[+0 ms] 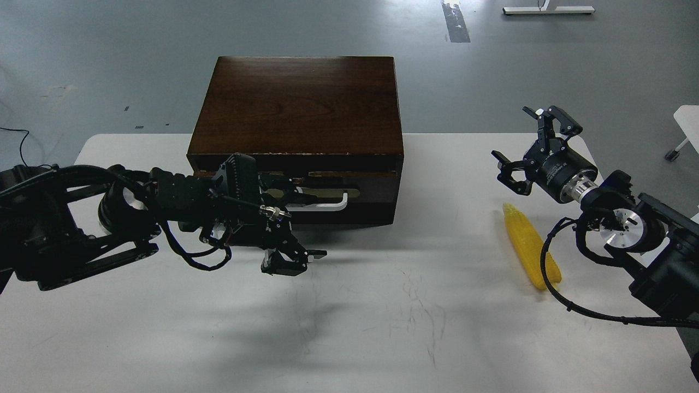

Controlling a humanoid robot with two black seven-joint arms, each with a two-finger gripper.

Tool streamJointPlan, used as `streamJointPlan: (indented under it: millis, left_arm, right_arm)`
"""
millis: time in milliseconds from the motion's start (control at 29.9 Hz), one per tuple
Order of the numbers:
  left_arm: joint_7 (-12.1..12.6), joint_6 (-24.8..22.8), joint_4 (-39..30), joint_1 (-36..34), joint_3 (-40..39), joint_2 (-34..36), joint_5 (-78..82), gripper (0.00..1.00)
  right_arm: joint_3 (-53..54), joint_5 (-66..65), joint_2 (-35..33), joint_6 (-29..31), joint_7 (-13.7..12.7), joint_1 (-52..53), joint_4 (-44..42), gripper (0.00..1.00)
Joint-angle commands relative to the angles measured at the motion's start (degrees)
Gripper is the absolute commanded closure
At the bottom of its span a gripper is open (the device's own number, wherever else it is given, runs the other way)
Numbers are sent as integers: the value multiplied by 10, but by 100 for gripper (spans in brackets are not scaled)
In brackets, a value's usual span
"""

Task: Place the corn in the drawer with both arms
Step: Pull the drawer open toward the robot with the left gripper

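Observation:
The corn (528, 246) lies on the white table (382, 305) at the right, tip pointing away, its near end partly behind a black cable. My right gripper (528, 144) is open and empty, held above and just behind the corn's far tip. The drawer (371, 191) is the dark brown front of a wooden box (297, 103) and looks closed, so its interior is hidden. Its white bar handle (330, 206) sits on a brass plate. My left gripper (306, 224) is open in front of the drawer's left half, with one finger (297, 192) over the handle's left end and the other lower.
The box stands at the table's back middle. The table's right edge (592, 150) runs close behind my right arm. The grey floor lies beyond, with a white stand's foot (548, 9) far back.

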Motion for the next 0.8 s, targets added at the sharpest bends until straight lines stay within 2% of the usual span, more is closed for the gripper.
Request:
streamJointPlan:
  millis: [0, 769]
  left_arm:
    - [-4, 0, -15, 3, 0, 12, 0, 2]
    - [-4, 0, -58, 22, -1, 47, 0, 2]
  right_arm:
    - [0, 0, 0, 0, 1, 0, 0, 0]
    - [-1, 0, 0, 0, 1, -3, 0, 0]
